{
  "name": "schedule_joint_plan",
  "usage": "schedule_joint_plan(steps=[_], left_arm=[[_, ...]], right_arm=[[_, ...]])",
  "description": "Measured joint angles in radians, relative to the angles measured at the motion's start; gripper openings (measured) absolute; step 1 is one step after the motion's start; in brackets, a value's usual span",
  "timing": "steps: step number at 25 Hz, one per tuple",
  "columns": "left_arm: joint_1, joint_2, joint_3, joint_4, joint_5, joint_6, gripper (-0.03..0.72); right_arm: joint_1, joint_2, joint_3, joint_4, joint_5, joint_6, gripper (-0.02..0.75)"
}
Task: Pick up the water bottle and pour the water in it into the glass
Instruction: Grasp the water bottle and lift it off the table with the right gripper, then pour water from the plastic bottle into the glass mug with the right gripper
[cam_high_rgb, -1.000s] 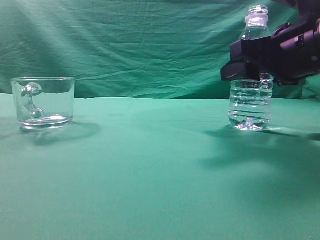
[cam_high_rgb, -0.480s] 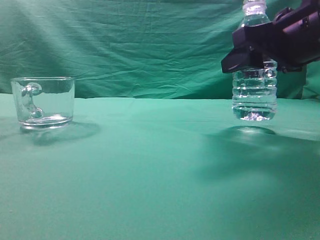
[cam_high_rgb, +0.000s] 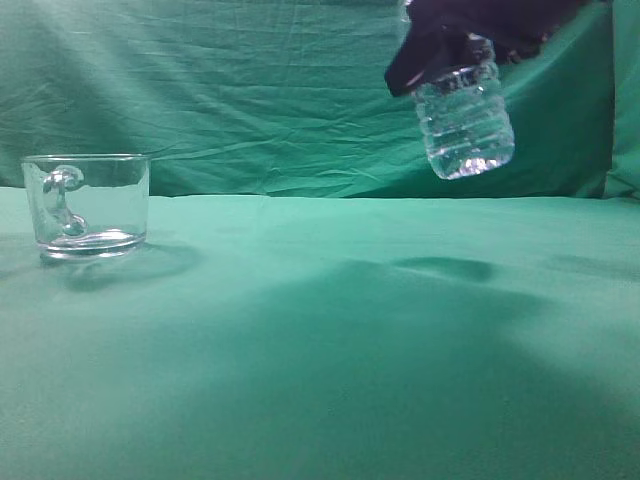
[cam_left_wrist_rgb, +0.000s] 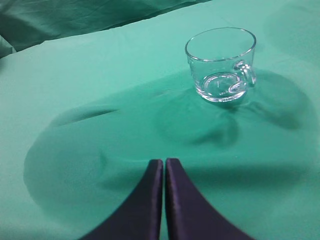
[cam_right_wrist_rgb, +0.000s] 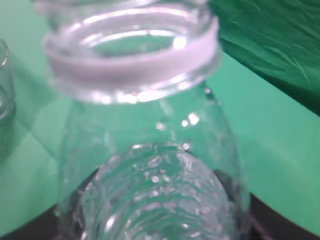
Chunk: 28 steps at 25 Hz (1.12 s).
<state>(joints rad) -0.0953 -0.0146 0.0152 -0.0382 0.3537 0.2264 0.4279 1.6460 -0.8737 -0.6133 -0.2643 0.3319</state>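
The clear ribbed water bottle (cam_high_rgb: 464, 125) hangs in the air at the upper right of the exterior view, slightly tilted, its top out of frame. My right gripper (cam_high_rgb: 450, 40) is shut on its upper part. In the right wrist view the open threaded neck (cam_right_wrist_rgb: 132, 47) and the water (cam_right_wrist_rgb: 160, 200) glinting below fill the frame; the jaws (cam_right_wrist_rgb: 155, 220) are mostly hidden behind the bottle. The empty glass (cam_high_rgb: 88, 205) with its handle stands on the green cloth at far left, also in the left wrist view (cam_left_wrist_rgb: 221, 64). My left gripper (cam_left_wrist_rgb: 164, 162) is shut and empty, well short of the glass.
A green cloth (cam_high_rgb: 320, 350) covers the table, and a creased green backdrop (cam_high_rgb: 250, 90) hangs behind it. The bottle's shadow (cam_high_rgb: 445, 268) lies on the cloth right of centre.
My right gripper has lifted the bottle off the cloth and carried it up and to the left, tilting it slightly. The glass and the left gripper have not moved.
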Motion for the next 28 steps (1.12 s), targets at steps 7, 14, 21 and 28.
schedule_joint_plan(steps=[7, 14, 21, 28], left_arm=[[0.0, 0.0, 0.0, 0.0, 0.0, 0.0, 0.0], [0.0, 0.0, 0.0, 0.0, 0.0, 0.0, 0.0], [0.0, 0.0, 0.0, 0.0, 0.0, 0.0, 0.0], [0.0, 0.0, 0.0, 0.0, 0.0, 0.0, 0.0]], right_arm=[[0.172, 0.075, -0.258, -0.093, 0.235, 0.004, 0.433], [0.267, 0.27, -0.503, -0.182, 0.345, 0.004, 0.433], [0.314, 0.48, -0.719, -0.315, 0.399, 0.004, 0.433], [0.315, 0.579, -0.828, -0.465, 0.421, 0.004, 0.433]])
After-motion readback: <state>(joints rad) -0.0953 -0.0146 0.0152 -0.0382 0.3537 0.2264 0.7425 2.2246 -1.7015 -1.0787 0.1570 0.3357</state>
